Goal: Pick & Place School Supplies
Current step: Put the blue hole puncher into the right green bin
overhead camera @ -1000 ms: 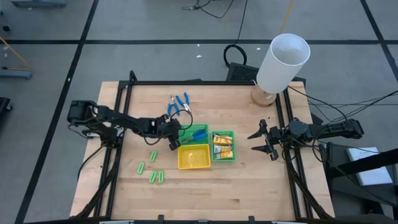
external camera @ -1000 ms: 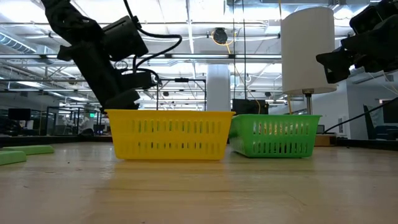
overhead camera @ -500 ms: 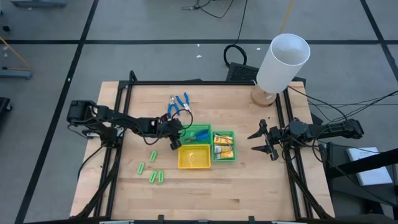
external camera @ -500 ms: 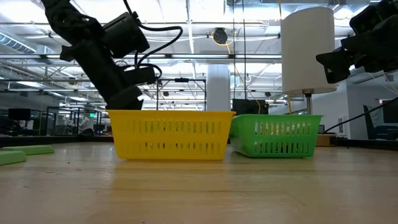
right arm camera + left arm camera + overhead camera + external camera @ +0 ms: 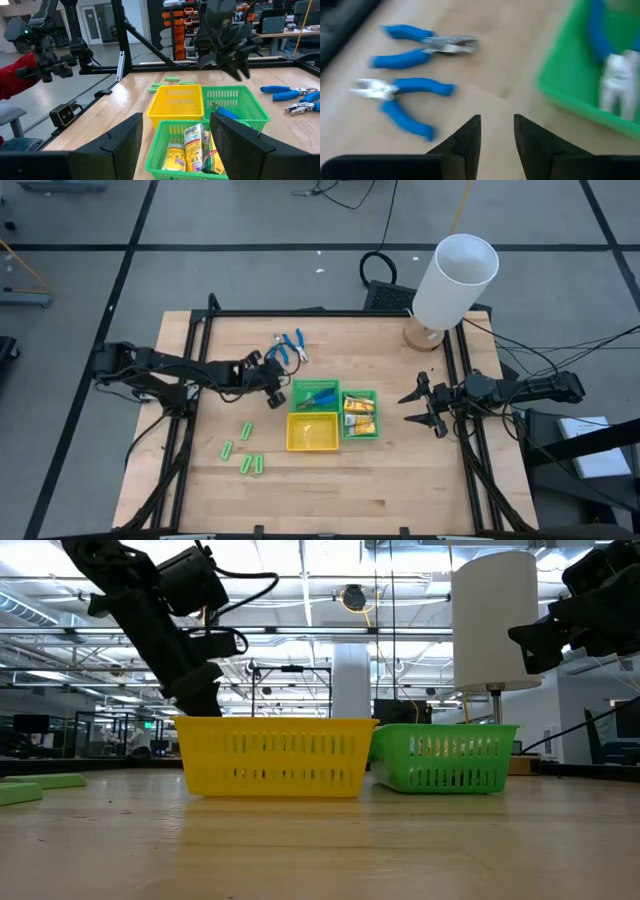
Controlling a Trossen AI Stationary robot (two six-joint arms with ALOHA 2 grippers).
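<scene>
Two blue-handled pliers [image 5: 288,348] [image 5: 405,75] lie flat on the table near its far edge. A third plier [image 5: 318,395] [image 5: 612,70] lies in the far green tray [image 5: 300,387]. Yellow-orange packets [image 5: 358,416] [image 5: 192,145] fill the second green tray [image 5: 373,395]. Several light-green sticks [image 5: 245,452] lie on the wood to the left of the yellow tray [image 5: 311,444]. My left gripper [image 5: 274,383] [image 5: 497,132] hovers open and empty between the two pliers and the far green tray. My right gripper [image 5: 420,408] [image 5: 175,117] waits open at the table's right.
A big white cylinder [image 5: 455,280] stands on a wooden base at the far right corner. The three trays sit together mid-table; the yellow one [image 5: 272,755] hides the left gripper's fingertips in the low view. A red sleeve [image 5: 15,75] shows beyond the table.
My left gripper has drawn back from the far green tray, moving up and toward the table's far left, closer to the two pliers on the wood. The plier in that tray has stayed where it was.
</scene>
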